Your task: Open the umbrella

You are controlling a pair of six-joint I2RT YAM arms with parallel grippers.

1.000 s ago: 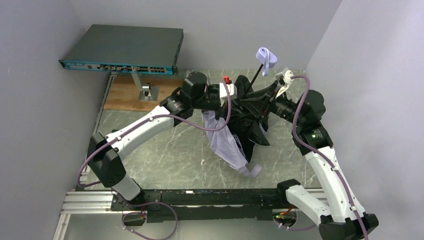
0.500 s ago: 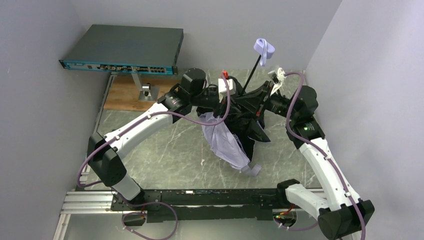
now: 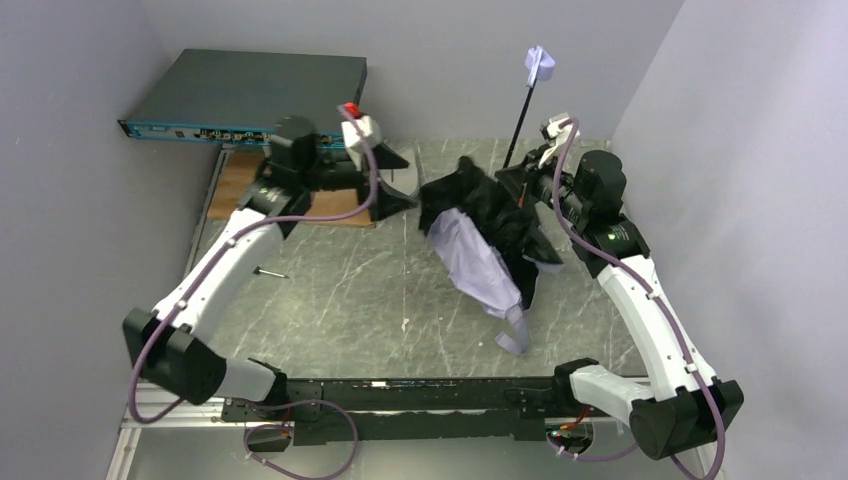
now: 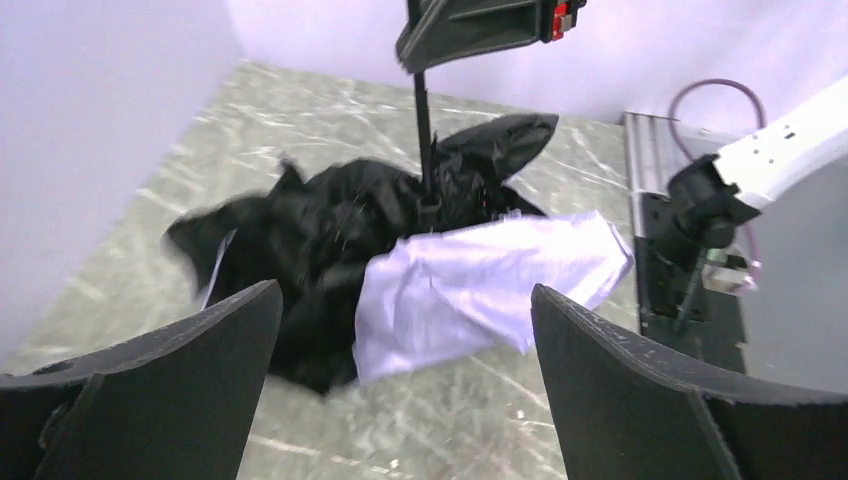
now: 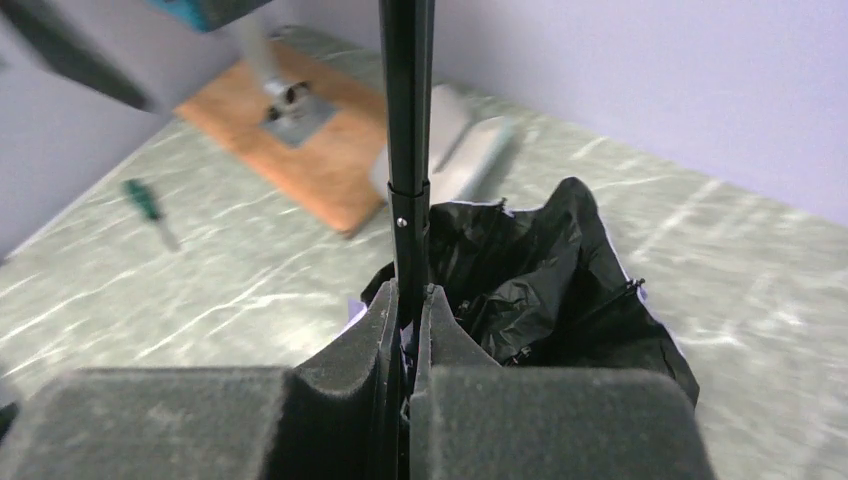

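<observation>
— The umbrella [image 3: 487, 238], where is it?
— Right of the middle of the marble table [image 3: 340, 300]. The canopy is crumpled there, black lining bunched, one pale lavender panel draped toward the near edge. Its thin shaft [image 5: 405, 120] slants up toward the back wall, with the handle [image 3: 538, 66] and strap on top.
— Who holds it?
— The right gripper [image 5: 407, 300], pads pinched onto the shaft just above the folded canopy.
— And the left?
— The left gripper [image 4: 405, 292] has its jaws spread wide and grips nothing. It is close to the fabric, by the wooden board [image 3: 250, 195].
— What else?
— A network switch [image 3: 245, 95] raised at the back left, a screwdriver [image 3: 270, 271] on the marble, and a pale case [image 5: 470, 150] beside the board.
</observation>
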